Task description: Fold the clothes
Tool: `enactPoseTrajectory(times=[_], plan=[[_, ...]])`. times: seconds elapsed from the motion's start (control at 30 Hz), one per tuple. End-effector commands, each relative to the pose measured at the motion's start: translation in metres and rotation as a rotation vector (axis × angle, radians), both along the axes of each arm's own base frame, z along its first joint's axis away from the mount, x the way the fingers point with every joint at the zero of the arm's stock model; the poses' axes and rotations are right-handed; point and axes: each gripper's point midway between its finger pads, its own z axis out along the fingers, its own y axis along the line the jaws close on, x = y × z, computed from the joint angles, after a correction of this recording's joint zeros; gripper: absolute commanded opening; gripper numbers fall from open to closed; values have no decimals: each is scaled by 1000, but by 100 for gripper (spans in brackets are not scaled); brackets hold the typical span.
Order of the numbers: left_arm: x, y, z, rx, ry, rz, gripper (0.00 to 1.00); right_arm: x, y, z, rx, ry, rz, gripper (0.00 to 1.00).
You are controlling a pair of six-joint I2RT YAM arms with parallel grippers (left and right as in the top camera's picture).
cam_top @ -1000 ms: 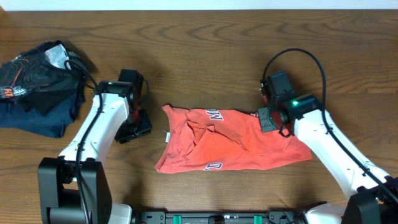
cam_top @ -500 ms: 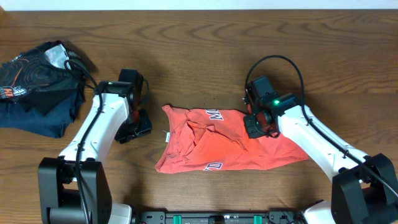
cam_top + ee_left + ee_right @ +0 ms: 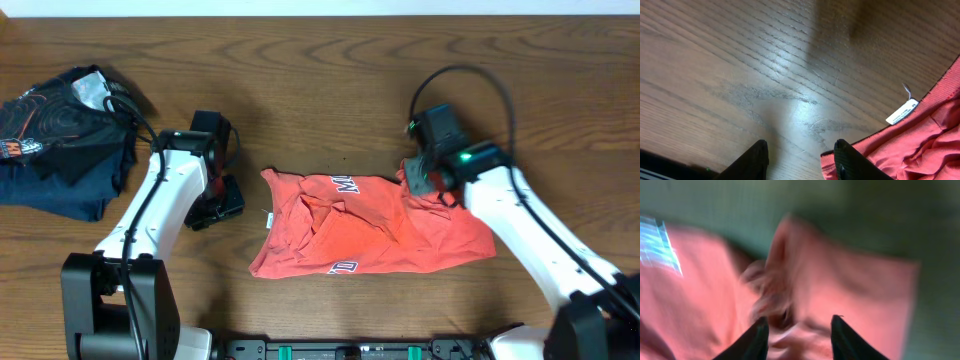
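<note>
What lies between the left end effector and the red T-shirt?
Only bare table separates the left end effector from the T-shirt, shown in the overhead view.

A wooden table [image 3: 320, 80] bears a coral T-shirt [image 3: 370, 235] and dark clothes [image 3: 60, 140].

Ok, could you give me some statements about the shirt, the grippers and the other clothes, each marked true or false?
1. The coral-red T-shirt lies on the table between the two arms. True.
2. The left gripper grips the white neck tag. False: its jaws stand apart over bare wood, beside the tag.
3. A dark pile of clothes lies on the left arm's side. True.
4. The right gripper hovers over the dark pile. False: it is at the shirt's far right corner.
</note>
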Motion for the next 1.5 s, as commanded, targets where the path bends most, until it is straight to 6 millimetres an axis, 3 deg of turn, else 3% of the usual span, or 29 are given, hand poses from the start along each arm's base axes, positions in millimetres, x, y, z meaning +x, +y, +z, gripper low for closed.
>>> enactPoseTrajectory(times=[0.0, 0.23, 0.43, 0.6, 0.83, 1.07, 1.3, 1.47], plan=[[5, 1, 6, 3, -22, 0, 45, 17, -4, 26, 52, -90, -36, 44], [5, 1, 6, 2, -22, 0, 45, 1, 9, -7, 91, 52, 3, 49], [5, 1, 5, 2, -24, 0, 45, -11, 8, -47, 46, 174, 4, 39], [5, 1, 5, 2, -25, 0, 45, -33, 40, -63, 148, 295, 120, 38], [5, 1, 5, 2, -25, 0, 45, -71, 68, -72, 176, 430, 246, 45], [5, 1, 5, 2, -25, 0, 45, -94, 68, -76, 149, 521, 264, 48], [5, 1, 5, 2, -25, 0, 45, -133, 111, -51, 456, 659, 468, 54], [5, 1, 5, 2, -25, 0, 45, -124, 96, -59, 346, 628, 411, 45]])
